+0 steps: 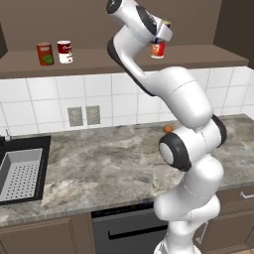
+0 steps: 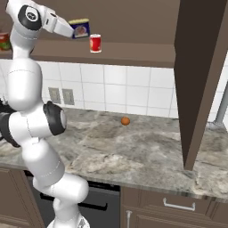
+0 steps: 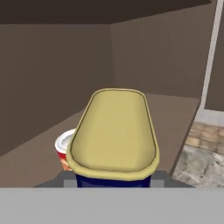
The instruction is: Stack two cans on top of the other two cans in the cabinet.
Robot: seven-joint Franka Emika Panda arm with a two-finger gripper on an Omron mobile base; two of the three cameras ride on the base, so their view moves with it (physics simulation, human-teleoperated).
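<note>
Holding the dark blue can [image 2: 80,29] up at shelf height, I have the gripper [image 2: 73,32] clenched on it, arm stretched high toward the cabinet [image 1: 124,62]. From the right base camera the can shows its yellow rim and label and sits just left of, and a little above, the bright red can [image 2: 95,43] standing on the shelf ledge. From the left base camera I see that red can [image 1: 158,49] directly under the hand, with a sliver of the blue can's yellow top [image 1: 165,23] peeking past the wrist.

Looking along the hand, the blue can's [image 3: 113,135] pale yellow lid looms large in front of me, dark blue body just below it. Peeking out at its lower left is the white top and red side of the bright red can [image 3: 64,148], close behind the held one. I can't tell whether the two are touching.

Over at the left end of the ledge, well apart from the hand, two more cans stand upright just beside each other: the dull orange-red can with the green patch [image 1: 45,53] on the left, and the red-topped, white-bottomed can [image 1: 65,51] on the right. In the right base camera only the edge of the dull one [image 2: 4,41] shows at the left border.

Down on the counter [image 1: 99,163], a small orange ball [image 2: 125,120] lies near the tiled back wall, and the sink [image 1: 20,173] sits at the counter's left end.
</note>
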